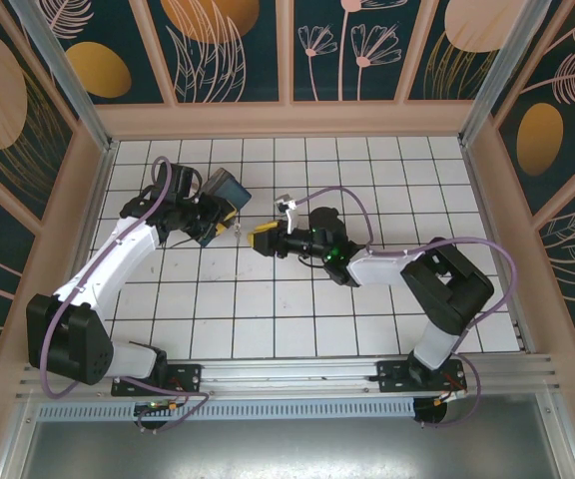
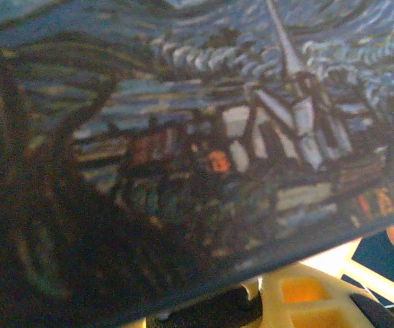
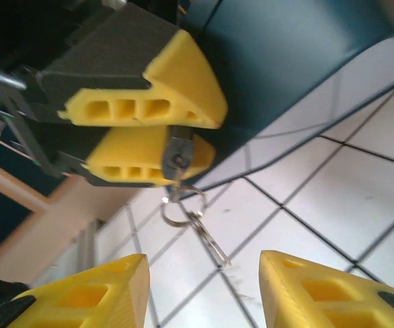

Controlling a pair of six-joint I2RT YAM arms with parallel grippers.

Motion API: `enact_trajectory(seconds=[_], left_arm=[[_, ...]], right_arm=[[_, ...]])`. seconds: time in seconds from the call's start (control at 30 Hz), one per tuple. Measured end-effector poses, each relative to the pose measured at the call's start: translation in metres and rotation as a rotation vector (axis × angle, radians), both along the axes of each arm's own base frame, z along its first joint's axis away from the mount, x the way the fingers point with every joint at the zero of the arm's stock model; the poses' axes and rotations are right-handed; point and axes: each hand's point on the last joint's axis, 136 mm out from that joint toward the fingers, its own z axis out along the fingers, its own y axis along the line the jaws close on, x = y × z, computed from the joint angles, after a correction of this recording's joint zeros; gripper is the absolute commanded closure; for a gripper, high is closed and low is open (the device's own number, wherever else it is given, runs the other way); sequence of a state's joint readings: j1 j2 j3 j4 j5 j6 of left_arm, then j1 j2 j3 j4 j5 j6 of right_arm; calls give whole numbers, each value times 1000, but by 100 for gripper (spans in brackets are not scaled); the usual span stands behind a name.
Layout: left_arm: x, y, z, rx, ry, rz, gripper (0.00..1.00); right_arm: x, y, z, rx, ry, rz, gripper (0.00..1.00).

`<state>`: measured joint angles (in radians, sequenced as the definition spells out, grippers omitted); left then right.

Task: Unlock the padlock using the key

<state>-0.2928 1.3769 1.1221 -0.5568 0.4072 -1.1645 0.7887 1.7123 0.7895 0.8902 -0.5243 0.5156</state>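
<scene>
the padlock [image 3: 178,156] is nipped between the clenched yellow tips of the left pincer [image 3: 195,128]. its loop and the thin key [image 3: 208,238] dangle below, above the tiled surface [image 3: 334,198] and near the released right pincer [image 3: 204,268]. from above, lock and key are too small to make out beside the starry-night box [image 1: 223,195]. the left wrist camera sees that box blurred and cut off.

Starry-night blue box [image 2: 217,137], white black-gridded floor [image 1: 297,299], yellow jaws.
</scene>
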Motion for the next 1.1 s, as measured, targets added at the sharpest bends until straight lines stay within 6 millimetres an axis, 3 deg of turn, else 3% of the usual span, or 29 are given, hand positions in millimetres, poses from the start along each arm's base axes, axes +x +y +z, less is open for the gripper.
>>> enact_trajectory(seconds=[0.23, 0.6, 1.1], left_arm=[[0, 0, 0, 0, 0, -1, 84], [0, 0, 0, -1, 0, 0, 84], [1, -1, 1, -5, -6, -2, 84]], right_arm=[[-6, 8, 27, 144, 67, 70, 53], [3, 17, 21, 157, 124, 70, 54], [13, 27, 16, 163, 144, 70, 68]])
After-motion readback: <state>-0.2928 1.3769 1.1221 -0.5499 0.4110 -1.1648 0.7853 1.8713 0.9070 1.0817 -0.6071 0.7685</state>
